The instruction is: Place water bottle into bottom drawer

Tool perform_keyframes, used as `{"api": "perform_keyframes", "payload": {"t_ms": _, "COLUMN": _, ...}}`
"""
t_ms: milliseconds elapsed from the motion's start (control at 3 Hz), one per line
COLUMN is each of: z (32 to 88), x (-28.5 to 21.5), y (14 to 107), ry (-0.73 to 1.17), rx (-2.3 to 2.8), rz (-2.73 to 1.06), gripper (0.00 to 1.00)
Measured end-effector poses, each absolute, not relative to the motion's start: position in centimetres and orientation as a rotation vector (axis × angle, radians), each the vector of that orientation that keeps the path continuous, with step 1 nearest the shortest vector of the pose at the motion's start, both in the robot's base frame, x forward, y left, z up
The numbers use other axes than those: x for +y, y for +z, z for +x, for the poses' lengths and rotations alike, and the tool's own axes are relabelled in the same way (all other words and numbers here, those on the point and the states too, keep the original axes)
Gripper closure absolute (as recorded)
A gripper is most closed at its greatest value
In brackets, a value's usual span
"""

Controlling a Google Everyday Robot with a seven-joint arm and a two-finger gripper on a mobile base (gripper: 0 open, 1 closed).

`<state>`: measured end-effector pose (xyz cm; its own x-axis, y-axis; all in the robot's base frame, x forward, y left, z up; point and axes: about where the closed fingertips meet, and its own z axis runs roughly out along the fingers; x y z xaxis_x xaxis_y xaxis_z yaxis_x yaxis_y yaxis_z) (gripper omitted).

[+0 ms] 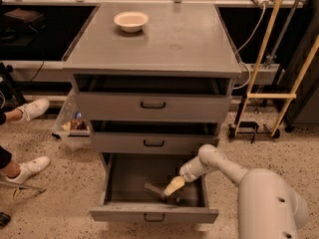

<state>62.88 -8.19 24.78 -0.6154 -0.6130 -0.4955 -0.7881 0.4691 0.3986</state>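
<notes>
The bottom drawer [128, 179] of the grey cabinet is pulled open; its small black handle [153, 216] shows on the front. My gripper [171, 189] reaches down into it from the right, near the front right corner. It is open at the water bottle [153, 188], which looks like a dark clear shape sticking out to the left, low over the drawer floor. My white arm [224, 166] comes in from the lower right.
A cream bowl [131, 20] stands on the cabinet top at the back left. The two upper drawers [152, 105] are slightly open. A person's white shoes [31, 109] and a clear bin [72, 126] are to the left. A yellow-framed stand [269, 96] is to the right.
</notes>
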Motion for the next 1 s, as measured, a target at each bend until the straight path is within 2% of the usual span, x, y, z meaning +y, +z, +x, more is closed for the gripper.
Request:
{"api": "perform_keyframes", "payload": {"t_ms": 333, "z": 64.5, "x": -10.3, "y": 29.0, "ry": 0.693, "rx": 2.436, "rz": -1.164, "gripper": 0.0}}
{"api": "perform_keyframes", "payload": {"t_ms": 667, "z": 67.5, "x": -11.4, "y": 35.8, "ry": 0.334, "rx": 2.388, "rz": -1.214, "gripper": 0.0}}
{"api": "perform_keyframes", "payload": {"t_ms": 1000, "z": 67.5, "x": -11.4, "y": 35.8, "ry": 0.334, "rx": 2.388, "rz": -1.214, "gripper": 0.0}}
